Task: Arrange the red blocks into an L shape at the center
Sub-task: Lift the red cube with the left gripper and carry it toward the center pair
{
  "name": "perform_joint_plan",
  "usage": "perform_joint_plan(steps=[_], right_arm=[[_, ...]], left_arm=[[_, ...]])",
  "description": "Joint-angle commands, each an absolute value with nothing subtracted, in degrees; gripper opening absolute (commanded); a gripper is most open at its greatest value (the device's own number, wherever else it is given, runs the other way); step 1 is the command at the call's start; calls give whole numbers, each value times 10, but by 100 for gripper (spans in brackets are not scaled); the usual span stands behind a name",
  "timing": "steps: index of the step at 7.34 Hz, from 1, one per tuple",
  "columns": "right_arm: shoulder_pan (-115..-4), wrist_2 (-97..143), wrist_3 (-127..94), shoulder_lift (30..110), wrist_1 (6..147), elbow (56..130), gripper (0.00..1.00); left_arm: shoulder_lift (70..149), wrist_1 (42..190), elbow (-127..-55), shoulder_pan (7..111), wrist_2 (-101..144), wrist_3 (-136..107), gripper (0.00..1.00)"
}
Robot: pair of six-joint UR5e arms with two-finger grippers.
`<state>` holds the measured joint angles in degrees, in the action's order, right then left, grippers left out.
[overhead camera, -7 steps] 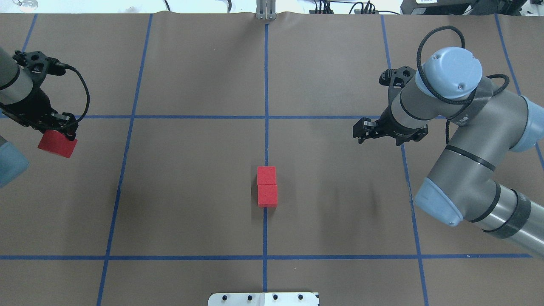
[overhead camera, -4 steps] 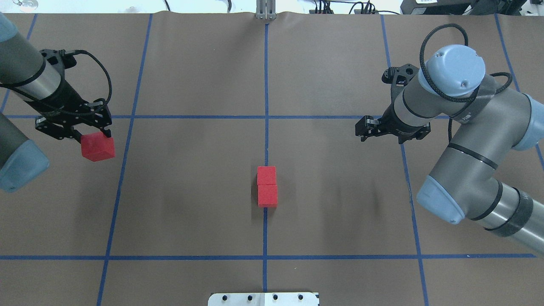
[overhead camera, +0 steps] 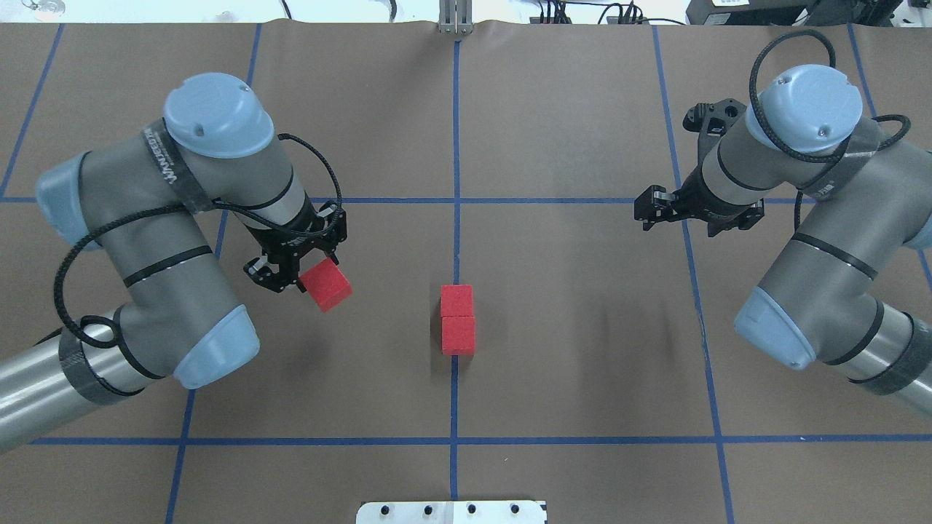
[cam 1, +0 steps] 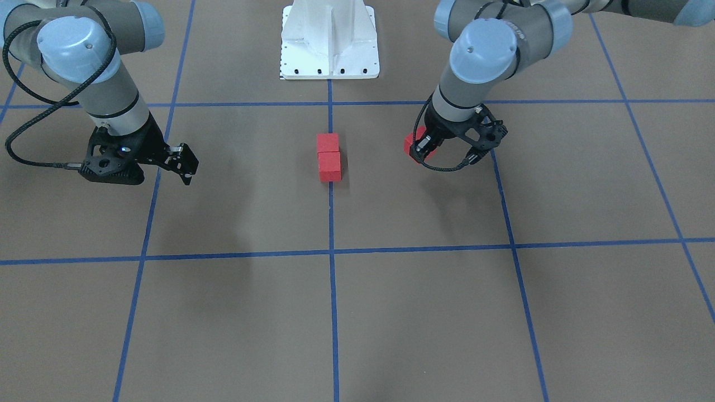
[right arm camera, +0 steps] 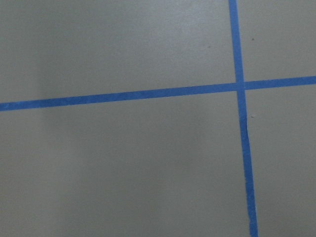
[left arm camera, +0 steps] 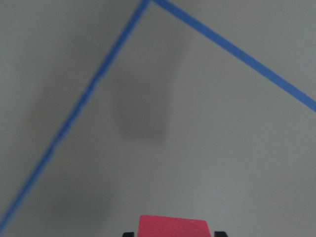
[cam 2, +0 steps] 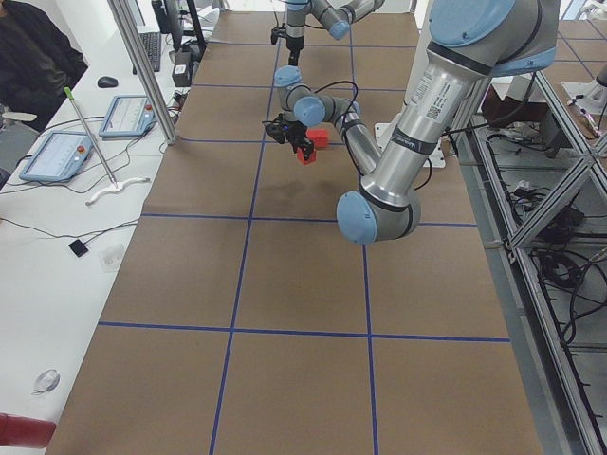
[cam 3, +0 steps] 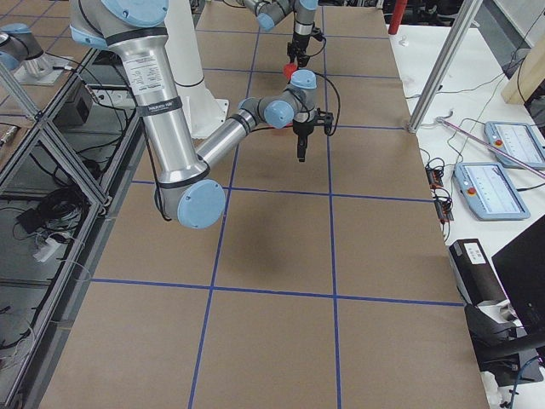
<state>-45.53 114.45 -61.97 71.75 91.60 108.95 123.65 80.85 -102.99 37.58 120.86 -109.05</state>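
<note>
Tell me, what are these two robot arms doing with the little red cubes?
They are laying out an L. The left arm's pincer holds one red cube in the air, off to one side of the middle. Two other red cubes already sit touching, in a short row on the blue tape line. The right arm's pincer hangs empty, away from them.

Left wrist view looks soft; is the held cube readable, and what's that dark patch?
Left wrist view: soft throughout; small matte red cube cropped at the bottom edge; the patch is a diffuse shadow. Overhead view: the cube is sharp in the left gripper.
</note>
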Motion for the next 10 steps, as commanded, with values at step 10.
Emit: perform_joint_plan(steps=[10], right_arm=[[-464,1148,-628,737,901,1091,99]], left_arm=[[1285,1017,-910,319,1147,-1682,0]])
